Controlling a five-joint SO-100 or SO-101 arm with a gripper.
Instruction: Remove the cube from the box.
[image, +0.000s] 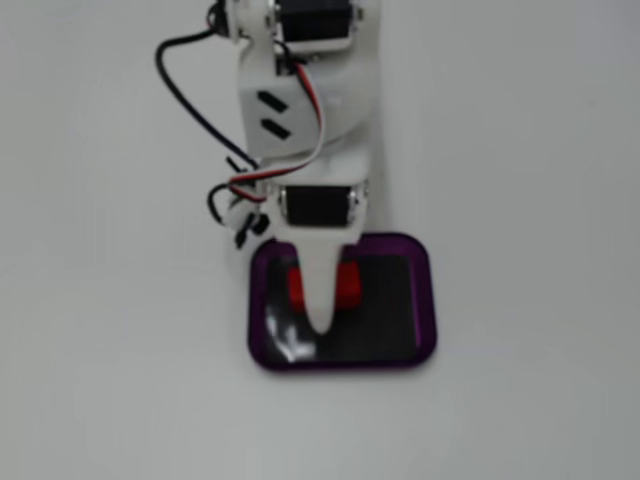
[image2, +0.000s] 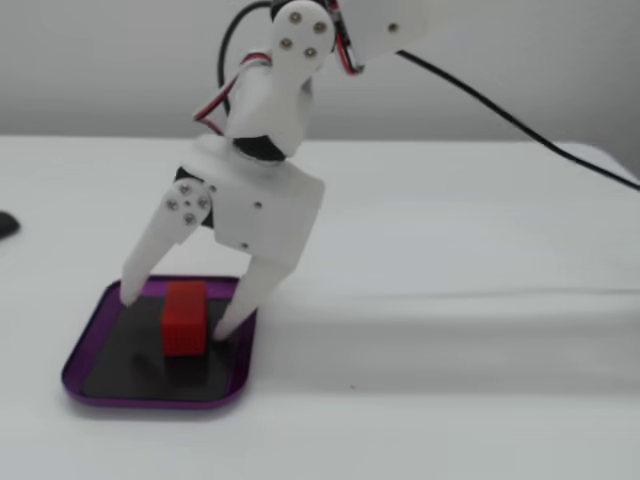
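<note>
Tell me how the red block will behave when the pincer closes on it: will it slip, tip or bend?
The cube looks solid and flat-sided, so it probably stays stiff and will not roll. It appears small, likely light. The box has a glossy floor, so the cube may slide if one finger touches first; the open pincer straddles it.

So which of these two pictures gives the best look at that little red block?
The side-on fixed view: the red block stands in plain sight on the purple tray, between the open claw fingers. In the top-down fixed view, a white finger covers its middle, so only the red ends show.
</note>
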